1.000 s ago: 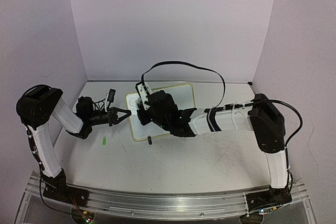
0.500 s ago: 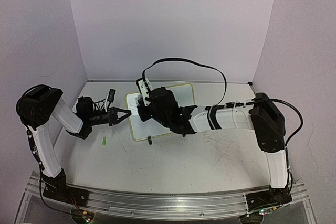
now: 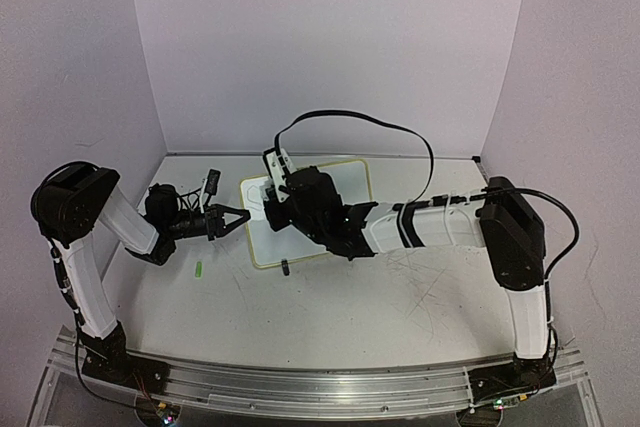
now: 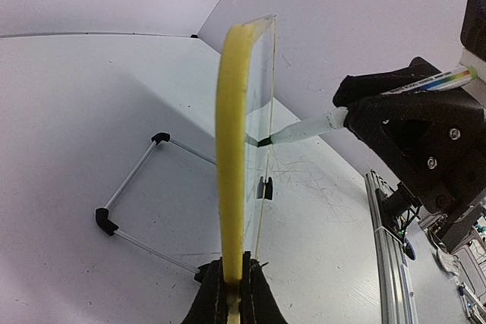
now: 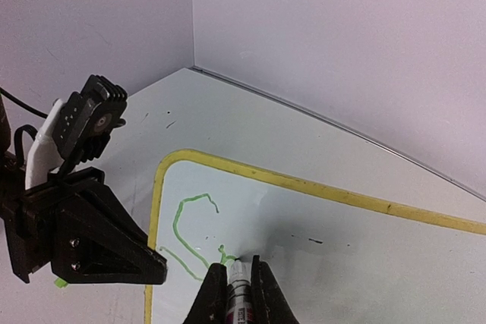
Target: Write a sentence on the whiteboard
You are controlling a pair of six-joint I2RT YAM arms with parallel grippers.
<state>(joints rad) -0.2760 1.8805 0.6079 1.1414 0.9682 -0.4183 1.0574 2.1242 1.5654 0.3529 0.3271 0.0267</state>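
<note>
The whiteboard [image 3: 345, 184] with a pale yellow frame lies tilted on the table. My left gripper [image 3: 243, 217] is shut on its left edge; the left wrist view shows the jaws [image 4: 231, 257] clamped on the yellow frame [image 4: 231, 134]. My right gripper [image 3: 275, 209] is shut on a white marker [image 5: 240, 294], jaws [image 5: 236, 262] reaching roughly level toward the board [image 5: 357, 240]. The marker tip [image 4: 263, 142] touches the board. The sentence [image 5: 182, 221] is only a thin green "S" and the start of one more letter, near the board's left end.
A small green cap [image 3: 199, 269] lies on the table in front of the left gripper. A black foot [image 3: 285, 267] sits at the board's near edge. A wire stand with black tips [image 4: 133, 180] lies behind the board. Purple walls close in the table.
My right wrist has shifted slightly right and back along the board with the marker. The left gripper and the board have not moved.
</note>
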